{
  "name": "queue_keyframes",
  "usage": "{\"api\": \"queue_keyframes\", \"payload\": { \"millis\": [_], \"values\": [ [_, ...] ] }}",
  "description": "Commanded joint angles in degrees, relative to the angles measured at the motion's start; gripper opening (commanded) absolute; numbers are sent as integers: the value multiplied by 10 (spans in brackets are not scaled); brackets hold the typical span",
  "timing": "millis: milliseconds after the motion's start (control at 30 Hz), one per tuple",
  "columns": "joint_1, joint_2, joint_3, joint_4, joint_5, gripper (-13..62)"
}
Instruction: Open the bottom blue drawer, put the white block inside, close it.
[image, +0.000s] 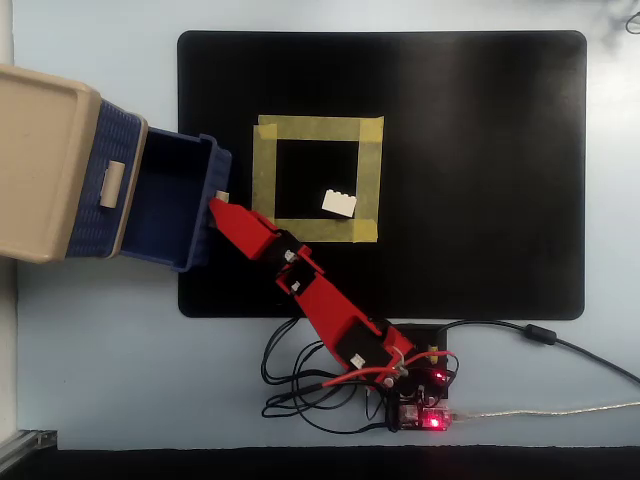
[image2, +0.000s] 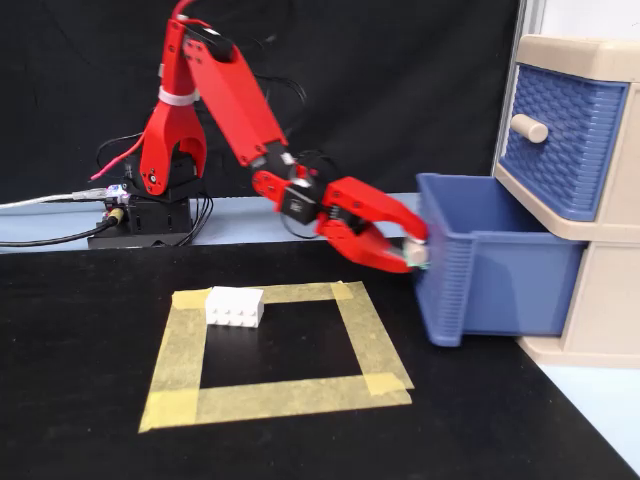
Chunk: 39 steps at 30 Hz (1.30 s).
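The tool (image2: 412, 254) gripped the bottom blue drawer (image2: 480, 262) by its handle, drawer well out. The white block (image2: 235, 305) lay inside the tape square (image2: 275, 350). Further pulling risked dragging the drawer free.

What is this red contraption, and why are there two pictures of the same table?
It is a small red robot arm ending in a gripper. One picture looks straight down from above; the other camera stands at table height, facing the arm. The gripper is clamped on the small handle of the bottom blue drawer, which is pulled well out of the beige cabinet; the upper blue drawer is shut. On the black mat, inside a square of yellow tape, lies the white block, untouched.
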Motion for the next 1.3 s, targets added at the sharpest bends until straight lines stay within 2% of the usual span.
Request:
{"api": "queue_keyframes", "payload": {
  "millis": [0, 33, 67, 133, 167, 200, 333, 433, 600, 700, 767, 867, 967, 1033, 1100, 1267],
  "values": [
    [8, 40, 54, 11, -4, -77],
    [10, 45, 62, 11, -3, -54],
    [9, 47, 64, 12, -2, 14],
    [10, 48, 55, 12, -2, 243],
    [12, 50, 52, 13, -1, 311],
    [19, 54, 53, 15, 2, 336],
    [54, 119, 65, 35, 35, 337],
    [69, 193, 70, 120, 150, 337],
    [102, 371, 59, 403, 344, 336],
    [108, 436, -79, 679, 499, 336],
    [110, 426, -191, 880, 614, 335],
    [144, 364, -345, 1110, 901, 335],
    [219, 309, -385, 1153, 1217, 335],
    [248, 301, -388, 1155, 1345, 336],
    [257, 293, -388, 1155, 1398, 336],
    [258, 246, -378, 1154, 1390, 337]
  ]
}}
